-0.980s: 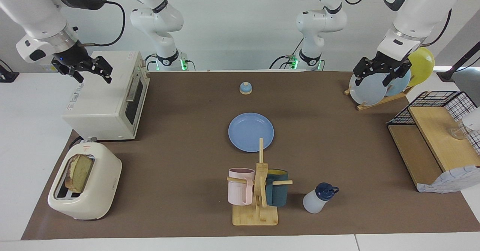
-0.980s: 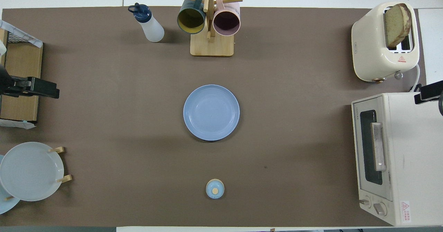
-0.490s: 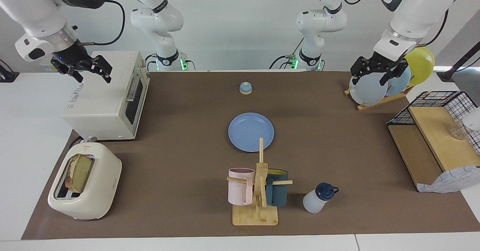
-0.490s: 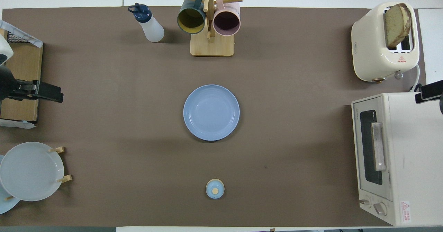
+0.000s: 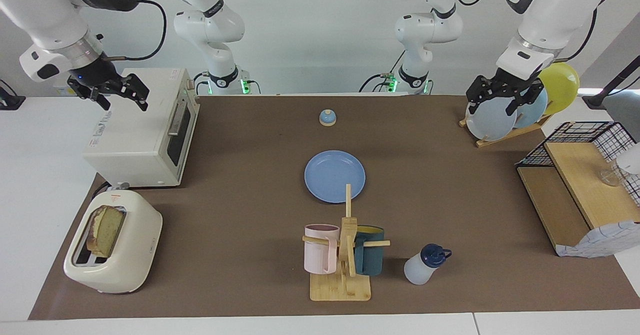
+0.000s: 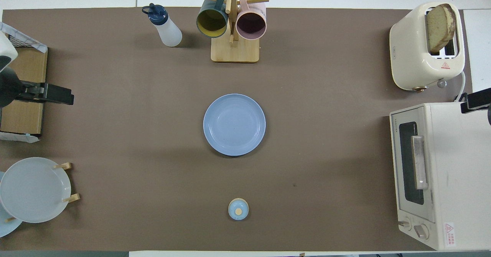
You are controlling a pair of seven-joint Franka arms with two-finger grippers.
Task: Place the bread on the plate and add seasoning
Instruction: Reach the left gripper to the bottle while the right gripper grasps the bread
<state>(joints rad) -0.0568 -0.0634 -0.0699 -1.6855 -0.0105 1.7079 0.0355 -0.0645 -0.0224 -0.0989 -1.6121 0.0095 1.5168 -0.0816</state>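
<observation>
The bread [image 5: 105, 230] stands upright in a slot of the cream toaster [image 5: 117, 260] at the right arm's end of the table; it also shows in the overhead view [image 6: 440, 26]. The blue plate [image 5: 334, 176] lies flat and bare mid-table [image 6: 234, 124]. The seasoning bottle [image 5: 422, 267] stands beside the mug tree, farther from the robots than the plate [image 6: 165, 26]. My right gripper [image 5: 125, 102] [image 6: 475, 100] is open and empty, raised over the toaster oven. My left gripper [image 5: 495, 101] is open and empty, raised over the plate rack's end of the table [image 6: 57, 96].
A white toaster oven [image 5: 140, 130] sits nearer to the robots than the toaster. A wooden mug tree [image 5: 345, 245] holds a pink and a dark green mug. A small bell [image 5: 327, 117] stands near the robots. A rack of upright pale plates [image 5: 492, 120] and a wire-and-wood shelf [image 5: 580, 190] fill the left arm's end.
My left gripper has barely moved. My right gripper has barely moved. Nothing on the table has moved.
</observation>
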